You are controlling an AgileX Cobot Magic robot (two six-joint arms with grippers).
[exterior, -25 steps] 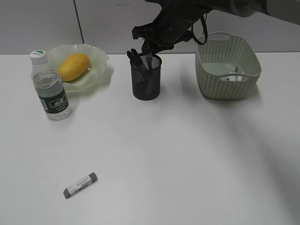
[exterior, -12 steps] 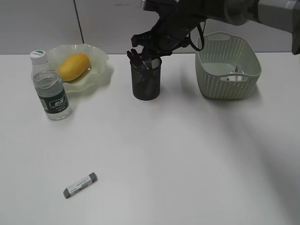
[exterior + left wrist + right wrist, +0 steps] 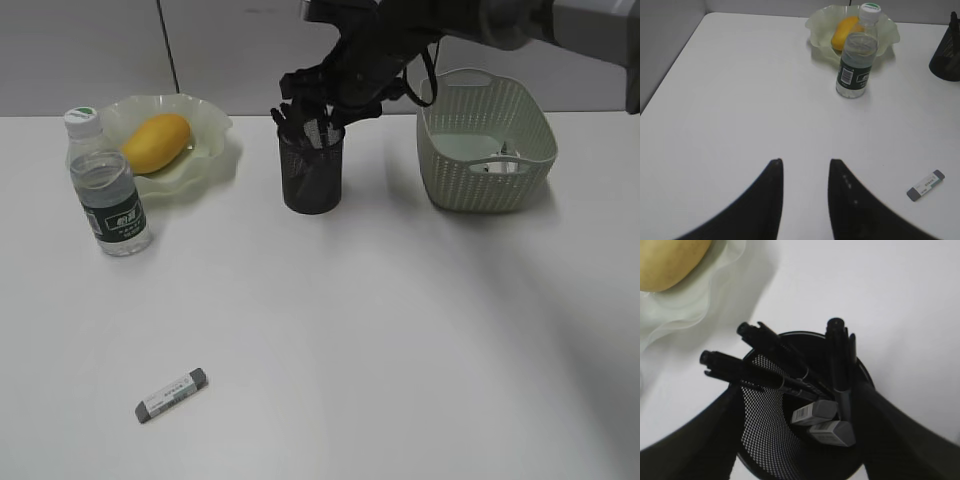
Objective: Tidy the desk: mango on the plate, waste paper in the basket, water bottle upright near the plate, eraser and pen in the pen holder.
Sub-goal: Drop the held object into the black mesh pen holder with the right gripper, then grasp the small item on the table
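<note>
exterior: right gripper (image 3: pixel 318 112) over the pen holder (image 3: pixel 312 170), jaws parted, gripping nothing; withdrawing carelessly could snag pens, tipping it; one mango (image 3: pixel 155 141) on one plate (image 3: pixel 215 128), one water bottle (image 3: pixel 108 186) upright beside, one eraser (image 3: pixel 172 395) loose on the desk (image 3: pixel 400 330), waste paper (image 3: pixel 500 162) in one basket (image 3: pixel 485 185). left wrist: left gripper (image 3: pixel 805 172) part-open, empty, hovering. right wrist: three pens (image 3: pixel 775 377), two erasers (image 3: pixel 822 420) inside.

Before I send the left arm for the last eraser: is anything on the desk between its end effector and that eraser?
Nothing visible is. In the left wrist view only bare white desk separates the left end effector from the eraser, which lies flat off to one side. The water bottle and plate stand well beyond.
</note>
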